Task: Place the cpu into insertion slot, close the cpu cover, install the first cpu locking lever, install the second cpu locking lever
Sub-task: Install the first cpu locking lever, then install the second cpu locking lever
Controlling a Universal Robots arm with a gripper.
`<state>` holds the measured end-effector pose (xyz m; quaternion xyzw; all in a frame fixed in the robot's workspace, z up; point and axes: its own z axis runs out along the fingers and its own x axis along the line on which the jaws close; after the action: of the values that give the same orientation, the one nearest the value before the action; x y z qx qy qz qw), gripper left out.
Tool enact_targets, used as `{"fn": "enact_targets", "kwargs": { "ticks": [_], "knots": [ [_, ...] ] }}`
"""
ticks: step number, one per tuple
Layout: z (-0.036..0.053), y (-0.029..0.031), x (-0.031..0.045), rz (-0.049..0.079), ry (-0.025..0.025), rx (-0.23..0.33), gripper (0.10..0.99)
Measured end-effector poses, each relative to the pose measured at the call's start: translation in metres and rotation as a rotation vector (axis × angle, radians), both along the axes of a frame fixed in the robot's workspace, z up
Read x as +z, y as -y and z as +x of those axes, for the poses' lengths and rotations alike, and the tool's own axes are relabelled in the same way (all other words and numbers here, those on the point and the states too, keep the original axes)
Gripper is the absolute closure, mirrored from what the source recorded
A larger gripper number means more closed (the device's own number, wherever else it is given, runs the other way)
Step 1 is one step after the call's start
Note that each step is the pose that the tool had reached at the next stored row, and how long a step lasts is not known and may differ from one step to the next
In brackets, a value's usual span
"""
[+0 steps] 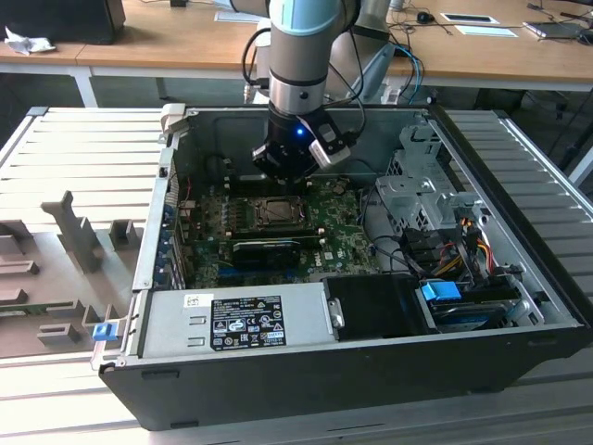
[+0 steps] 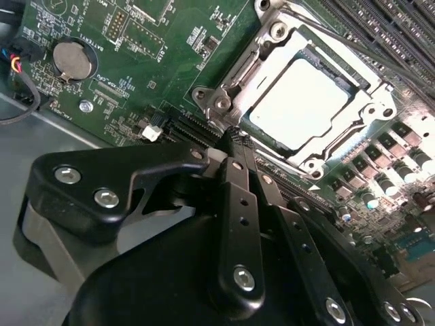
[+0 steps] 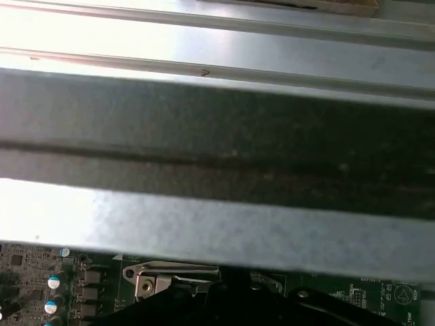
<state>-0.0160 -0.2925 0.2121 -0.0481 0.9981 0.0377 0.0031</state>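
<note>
In the second wrist view the cpu lies flat in the insertion slot, pale and square. The silvery cpu cover lies down over it, framing it through its window. My gripper has its black fingers shut together with nothing between them, and their tips are at the socket's near corner. In the exterior view the gripper hangs just behind the insertion slot on the green board. How the locking levers stand I cannot tell.
The open computer case holds a power supply at the front, a drive cage and cables at the exterior view's right. A coin battery and memory slots flank the socket. The case wall is close.
</note>
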Motion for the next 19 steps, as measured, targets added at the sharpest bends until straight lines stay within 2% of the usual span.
{"fn": "enact_targets", "kwargs": {
  "ticks": [8, 16, 19],
  "knots": [
    [0.0000, 0.0023, 0.0000, 0.000, 0.0000, 0.000, 0.980],
    [0.0000, 0.0114, 0.0000, 0.000, 0.0000, 0.000, 0.980],
    [0.0000, 0.0122, 0.0024, 0.000, -0.0001, 0.000, 0.980]
  ]
}}
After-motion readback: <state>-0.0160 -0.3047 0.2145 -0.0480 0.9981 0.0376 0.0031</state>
